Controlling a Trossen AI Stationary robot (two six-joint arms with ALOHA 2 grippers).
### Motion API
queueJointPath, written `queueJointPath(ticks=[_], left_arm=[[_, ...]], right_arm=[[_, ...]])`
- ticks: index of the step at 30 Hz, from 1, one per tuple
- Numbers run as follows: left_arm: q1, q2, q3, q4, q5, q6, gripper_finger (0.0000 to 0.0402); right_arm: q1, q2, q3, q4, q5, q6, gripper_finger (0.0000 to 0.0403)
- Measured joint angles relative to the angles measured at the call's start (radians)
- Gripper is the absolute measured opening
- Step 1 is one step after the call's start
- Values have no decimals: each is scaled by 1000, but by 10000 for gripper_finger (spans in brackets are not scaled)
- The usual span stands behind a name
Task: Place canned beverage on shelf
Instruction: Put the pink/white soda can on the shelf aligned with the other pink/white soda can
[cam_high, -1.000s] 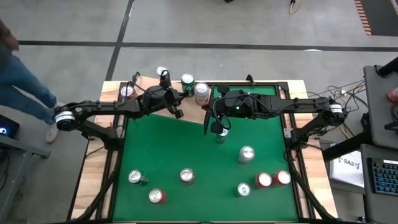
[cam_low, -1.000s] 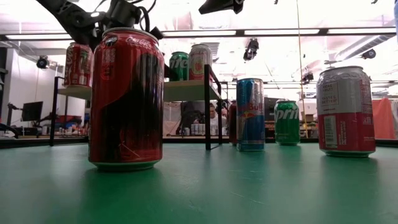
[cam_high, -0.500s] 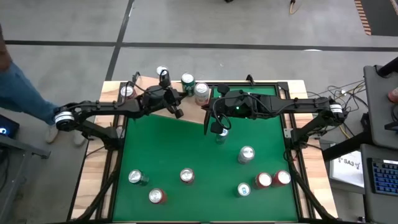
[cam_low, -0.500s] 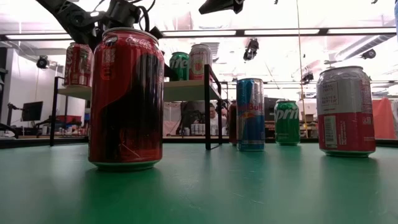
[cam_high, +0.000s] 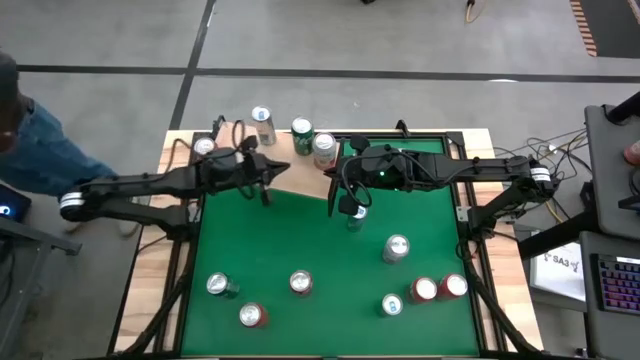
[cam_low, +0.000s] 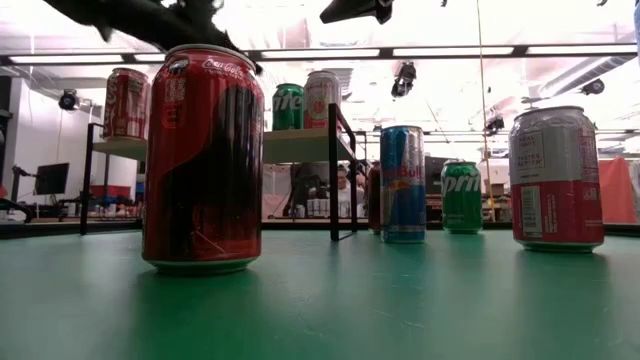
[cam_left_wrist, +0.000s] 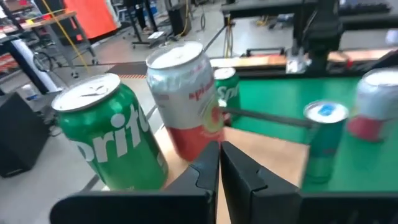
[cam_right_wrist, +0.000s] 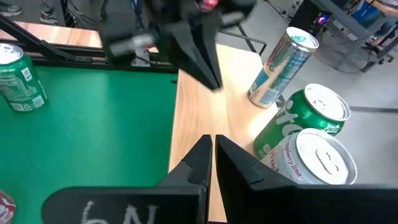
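shelf: the pale wood-grain shelf (cam_high: 305, 172) lies under and between the two hands at the far edge of the green surface (cam_high: 300, 235); four cans already stand on it.
cans on shelf: a sprite can (cam_left_wrist: 112, 134) and a white-and-red can (cam_left_wrist: 186, 99) sit side by side just ahead of the left hand; a tall pale can (cam_right_wrist: 283, 65) stands just beyond them, and another can (cam_high: 204, 147) at the shelf's far left end.
cans waiting: a blue can (cam_high: 355, 213) stands just below the right hand; a silver-top can (cam_high: 396, 248) is a little farther; the rest sit along the near edge, two red ones at the right almost touching.
left hand: the left hand (cam_left_wrist: 219, 163) has its fingers pressed together, empty, over the shelf's near edge.
right hand: the right hand (cam_right_wrist: 212, 152) also has its fingers together, holding nothing, above the shelf's right part.
step in hand: probably picking the next can.
how to do it well: spread the fingers before descending, grip mid-body, lift high enough to clear the standing cans, and set it down on bare board away from the sprite pair.
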Motion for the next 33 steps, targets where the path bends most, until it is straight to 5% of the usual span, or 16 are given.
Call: queueJointPath(ticks=[12, 33], left_arm=[[-159, -230, 0, -156, 0, -139, 0], [-271, -254, 0, -195, 1, -317, 0]], right_arm=[[12, -19, 0, -144, 0, 204, 13], [127, -19, 0, -532, -2, 581, 13]])
